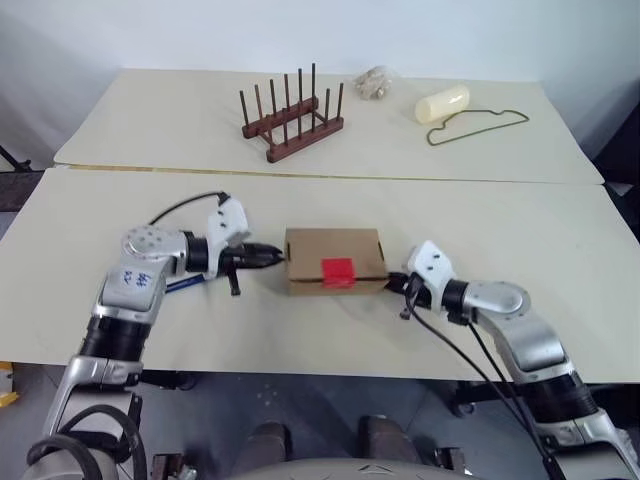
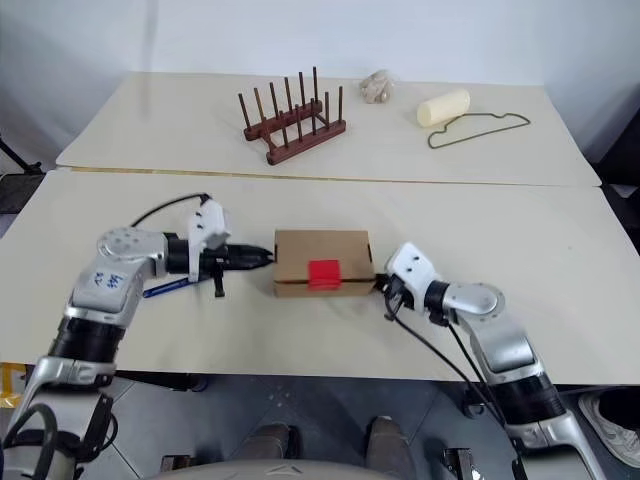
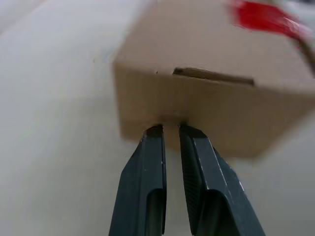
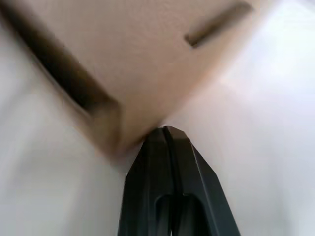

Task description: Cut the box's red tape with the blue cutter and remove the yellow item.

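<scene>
The brown cardboard box (image 1: 335,250) lies closed in the middle of the near table, with the red tape (image 1: 338,271) on its front edge. My left gripper (image 1: 275,256) points level at the box's left end; in the left wrist view its fingertips (image 3: 153,132) stand nearly together, empty, against the cardboard. My right gripper (image 1: 397,285) is shut and empty, with its tip at the box's right end near the bottom corner. The blue cutter (image 1: 183,285) lies flat on the table under my left forearm, partly hidden. The yellow item is hidden.
On the far table stand a wooden peg rack (image 1: 292,125), a cream cylinder (image 1: 442,104), a wire hanger (image 1: 480,125) and a beige lump (image 1: 374,84). A seam (image 1: 300,172) divides the two tables. The near table's front edge runs beneath my arms.
</scene>
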Robot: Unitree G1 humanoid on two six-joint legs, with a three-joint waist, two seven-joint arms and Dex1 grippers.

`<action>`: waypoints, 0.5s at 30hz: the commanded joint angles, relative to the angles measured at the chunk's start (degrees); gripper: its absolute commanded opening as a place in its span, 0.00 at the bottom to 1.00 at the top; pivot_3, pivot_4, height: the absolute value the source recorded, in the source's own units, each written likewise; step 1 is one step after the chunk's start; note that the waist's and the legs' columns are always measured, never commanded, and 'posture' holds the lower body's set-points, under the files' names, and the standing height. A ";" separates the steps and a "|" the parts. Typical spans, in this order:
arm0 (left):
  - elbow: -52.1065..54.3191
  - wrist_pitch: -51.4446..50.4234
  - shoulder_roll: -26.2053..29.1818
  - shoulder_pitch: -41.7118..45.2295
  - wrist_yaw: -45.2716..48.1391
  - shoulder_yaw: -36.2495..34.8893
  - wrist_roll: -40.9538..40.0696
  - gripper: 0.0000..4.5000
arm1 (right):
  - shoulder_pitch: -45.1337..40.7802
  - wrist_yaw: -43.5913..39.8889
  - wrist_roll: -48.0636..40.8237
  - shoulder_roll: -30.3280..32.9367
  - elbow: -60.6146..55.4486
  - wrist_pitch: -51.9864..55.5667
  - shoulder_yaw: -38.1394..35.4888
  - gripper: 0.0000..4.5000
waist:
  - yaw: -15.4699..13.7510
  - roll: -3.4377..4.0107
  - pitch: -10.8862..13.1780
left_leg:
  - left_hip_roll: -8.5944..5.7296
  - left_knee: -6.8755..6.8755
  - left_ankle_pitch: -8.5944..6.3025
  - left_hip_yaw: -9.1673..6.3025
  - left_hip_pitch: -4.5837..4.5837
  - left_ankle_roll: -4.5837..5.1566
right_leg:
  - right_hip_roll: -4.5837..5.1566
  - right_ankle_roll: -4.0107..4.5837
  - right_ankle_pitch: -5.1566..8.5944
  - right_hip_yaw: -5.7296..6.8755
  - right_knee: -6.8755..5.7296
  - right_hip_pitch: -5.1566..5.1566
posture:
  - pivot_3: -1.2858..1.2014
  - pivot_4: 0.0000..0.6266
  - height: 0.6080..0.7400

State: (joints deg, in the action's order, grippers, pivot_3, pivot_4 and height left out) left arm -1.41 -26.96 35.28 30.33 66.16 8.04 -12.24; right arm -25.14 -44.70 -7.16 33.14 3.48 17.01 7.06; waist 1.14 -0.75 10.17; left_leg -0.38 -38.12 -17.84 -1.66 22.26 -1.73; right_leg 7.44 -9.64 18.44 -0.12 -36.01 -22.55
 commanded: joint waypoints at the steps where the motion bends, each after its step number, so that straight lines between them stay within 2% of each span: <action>1: 7.32 -4.86 2.49 -3.09 -0.42 -0.68 -2.19 0.12 | -3.99 1.16 2.09 1.98 5.81 -5.58 -2.91 0.01 | 0.31 0.00 0.00 | 0.02 0.01 0.00 0.00 0.00 0.00 | -0.01 0.00 0.00 0.00 -0.01 -0.02 | 0.52 0.24 1.00; 5: 12.57 -8.07 5.00 -6.79 -0.25 -3.87 -6.27 0.12 | -6.34 1.38 3.56 3.05 10.52 -9.96 -3.65 0.01 | 0.47 0.01 0.00 | 0.07 0.09 0.01 0.01 0.00 -0.01 | -0.05 0.01 0.01 0.00 0.02 -0.05 | 0.52 0.24 1.00; 7: 12.99 -12.44 7.95 -6.37 2.81 -9.64 -12.77 0.12 | -6.80 0.36 3.49 4.24 11.49 -9.87 -4.36 0.01 | 0.49 0.02 0.01 | 0.06 0.09 0.01 0.03 0.00 -0.01 | -0.03 0.01 0.01 -0.01 0.04 -0.05 | 0.52 0.24 1.00; 10: 5.08 -14.36 10.07 0.26 1.38 -15.63 -15.92 0.12 | -5.14 -7.92 -0.08 8.38 7.94 -1.88 -4.10 0.01 | 0.27 0.12 0.08 | 0.07 0.07 0.01 0.02 0.03 -0.02 | -0.04 0.01 0.01 0.00 0.03 -0.06 | 0.52 0.24 1.00; 13: -2.36 -9.73 8.41 6.23 -1.20 -14.14 -12.96 0.12 | -0.45 -19.14 -5.85 14.31 -1.54 9.64 -1.26 0.01 | -0.76 0.19 0.08 | 0.02 0.00 0.00 -0.02 0.02 0.01 | -0.02 0.00 0.00 0.06 0.06 0.04 | 0.52 0.24 1.00; 15: -8.03 -5.61 4.61 10.34 -2.97 -11.06 -10.06 0.12 | 2.44 -21.28 -8.44 16.31 -7.79 15.58 -0.38 0.01 | -1.25 0.21 0.06 | 0.00 -0.01 -0.06 0.00 -0.01 0.11 | -0.01 0.00 0.00 0.06 0.08 0.09 | 0.52 0.24 1.00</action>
State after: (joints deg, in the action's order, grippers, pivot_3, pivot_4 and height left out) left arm -6.61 -35.52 42.07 39.52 64.42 -5.92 -24.18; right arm -23.48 -63.06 -12.73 48.79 0.82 28.22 5.53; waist -0.10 -0.54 10.23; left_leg -0.41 -38.17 -17.92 -1.66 22.24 -1.59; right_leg 7.46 -9.65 18.43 -0.06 -35.94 -22.46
